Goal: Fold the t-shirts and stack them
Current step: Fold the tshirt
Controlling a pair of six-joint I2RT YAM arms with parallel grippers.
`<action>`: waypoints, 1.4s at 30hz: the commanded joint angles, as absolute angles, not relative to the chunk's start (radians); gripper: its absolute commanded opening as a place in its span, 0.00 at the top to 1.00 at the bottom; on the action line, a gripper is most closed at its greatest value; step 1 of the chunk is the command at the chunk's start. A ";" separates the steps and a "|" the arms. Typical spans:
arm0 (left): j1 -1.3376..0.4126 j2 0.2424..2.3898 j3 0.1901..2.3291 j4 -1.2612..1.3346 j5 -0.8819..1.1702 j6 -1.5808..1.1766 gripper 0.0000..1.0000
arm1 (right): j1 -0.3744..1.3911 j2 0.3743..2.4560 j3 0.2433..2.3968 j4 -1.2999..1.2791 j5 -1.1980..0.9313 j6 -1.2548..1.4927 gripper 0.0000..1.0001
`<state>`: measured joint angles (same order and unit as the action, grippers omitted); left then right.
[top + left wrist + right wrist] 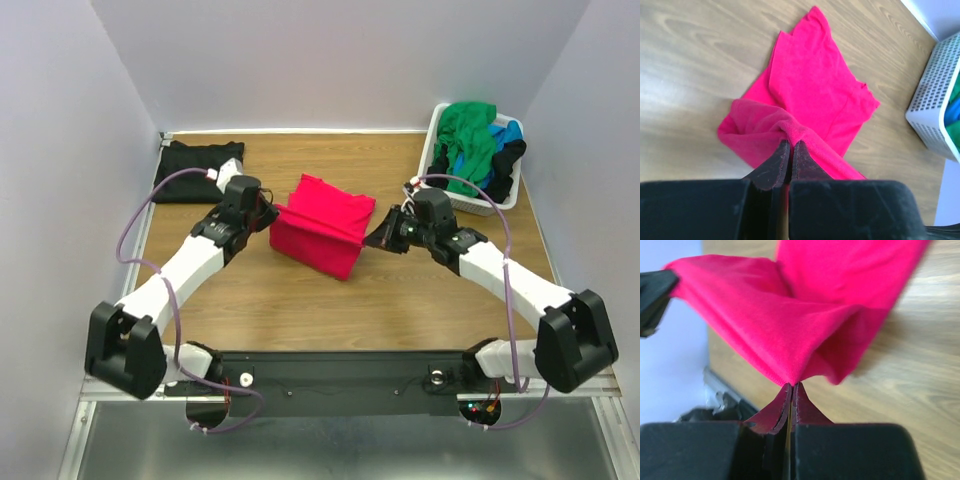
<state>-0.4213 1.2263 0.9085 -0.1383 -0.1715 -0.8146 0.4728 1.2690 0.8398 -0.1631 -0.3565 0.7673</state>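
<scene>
At the bottom edge of the overhead view a dull metal ledge point(300, 445) runs in front of the black mounting rail point(340, 370) that carries both arm bases. Beyond it the worktop point(300, 310) spreads as pale brown wood-grain laminate, boxed in by plain lilac-white walls point(330, 60) at the back and on both sides. In the middle of the frame the pinkish-red t-shirt point(325, 228) lies partly on the wood, its near edge lifted and drawn taut between the two arms. The left tool point(270, 210), at the shirt's left side, is clenched on a bunched fold of that cloth. Its wrist view shows the dark fingers point(780, 160) pressed together with fabric pinched at their tips, and the rest of the shirt spread flat on the wood in the upper centre. The right tool point(380, 237), at the shirt's right side, is likewise clamped on a corner of the same shirt, the cloth rising from its tips above the wood. A folded black t-shirt point(195, 158) lies in the upper left corner of the worktop, well apart. In the upper right corner stands a white laundry basket point(437, 125) holding a green t-shirt point(472, 135), a blue t-shirt point(510, 133) and a dark t-shirt point(505, 165) heaped together.
</scene>
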 commanded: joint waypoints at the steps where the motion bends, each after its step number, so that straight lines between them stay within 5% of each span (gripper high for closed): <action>1: -0.388 1.333 1.017 -0.066 -0.249 -0.749 1.00 | 0.442 1.310 0.900 -0.161 -0.235 0.782 1.00; 35: -0.351 2.028 1.612 -0.021 -0.212 -0.604 0.99 | 0.253 1.851 1.297 -0.138 -0.187 0.640 0.99; 36: -0.350 2.051 1.626 -0.028 -0.207 -0.597 0.96 | 0.253 1.874 1.307 -0.135 -0.184 0.623 0.98; 37: -0.347 2.065 1.664 -0.060 -0.196 -0.589 0.81 | 0.253 1.881 1.319 -0.133 -0.176 0.606 0.96; 40: -0.347 2.092 1.733 -0.135 -0.199 -0.560 0.36 | 0.245 1.882 1.357 -0.135 -0.160 0.562 0.58; 41: -0.347 2.086 1.730 -0.137 -0.205 -0.554 0.11 | 0.244 1.875 1.362 -0.137 -0.161 0.548 0.19; 42: -0.347 2.076 1.723 -0.137 -0.212 -0.549 0.01 | 0.244 1.865 1.365 -0.137 -0.161 0.525 0.11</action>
